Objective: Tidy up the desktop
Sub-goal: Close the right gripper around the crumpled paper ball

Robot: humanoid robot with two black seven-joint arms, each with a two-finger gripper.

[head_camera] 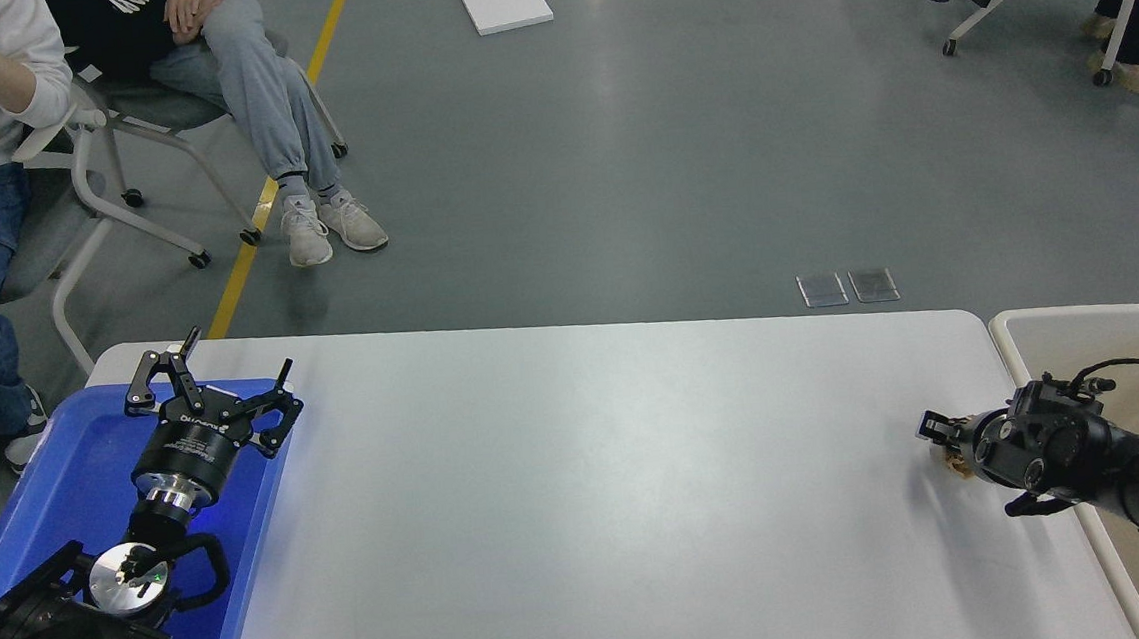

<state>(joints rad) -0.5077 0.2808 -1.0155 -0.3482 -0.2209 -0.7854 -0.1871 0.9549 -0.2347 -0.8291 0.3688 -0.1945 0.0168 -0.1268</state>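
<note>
Brownish small thing [957, 461] is sitting pinched in the right gripper [942, 439] at the desk [601, 478] edge, needing gentle carrying to the beige bin [1051, 326], while the left gripper [216, 384] is hanging spread.

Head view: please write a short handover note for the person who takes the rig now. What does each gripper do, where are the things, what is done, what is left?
Left gripper: open, empty, over the far end of the blue tray at the desktop's left edge.
Right gripper: low at the desktop's right edge, beside the beige bin. A small tan thing shows at its tip; whether it is gripped cannot be told.
Desktop: no other loose item in view.
Done: most of the surface looks tidy.
Left: probably get the tan thing into the bin, then check the tray, which the left arm partly hides.
</note>
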